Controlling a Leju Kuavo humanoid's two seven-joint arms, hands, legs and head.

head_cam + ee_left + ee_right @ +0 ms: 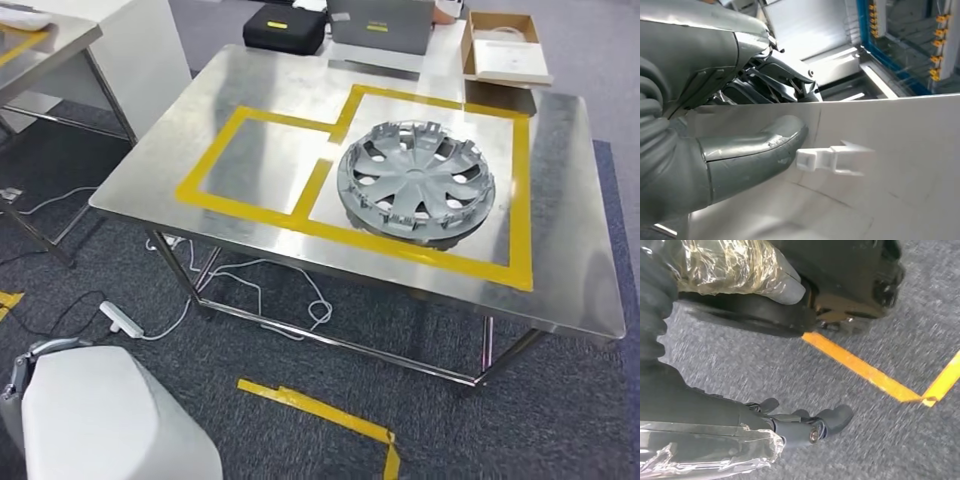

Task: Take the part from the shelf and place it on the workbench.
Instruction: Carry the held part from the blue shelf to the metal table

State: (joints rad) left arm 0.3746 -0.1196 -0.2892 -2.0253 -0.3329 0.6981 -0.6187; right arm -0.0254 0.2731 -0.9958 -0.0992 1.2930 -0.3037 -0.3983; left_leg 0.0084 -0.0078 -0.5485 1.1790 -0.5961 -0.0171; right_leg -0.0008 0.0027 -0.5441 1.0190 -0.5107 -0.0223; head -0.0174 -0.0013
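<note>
A large white moulded part (113,415) sits low at the front left of the head view. My left hand (734,150) grips it: the grey thumb lies flat on its white face (904,165) beside a small white clip (832,159), and the darker fingers (783,75) reach over its far edge. The steel workbench (573,270) stands ahead, marked with two yellow tape rectangles; the left one (264,165) is bare. My right hand (753,415) hangs over the grey carpet with its fingers apart, holding nothing.
A silver wheel cover (416,178) lies in the right taped rectangle. A black case (285,28), a grey box (381,22) and an open cardboard box (504,48) sit behind the bench. Another table (45,40) is at far left. Cables (226,290) and yellow floor tape (317,408) lie below.
</note>
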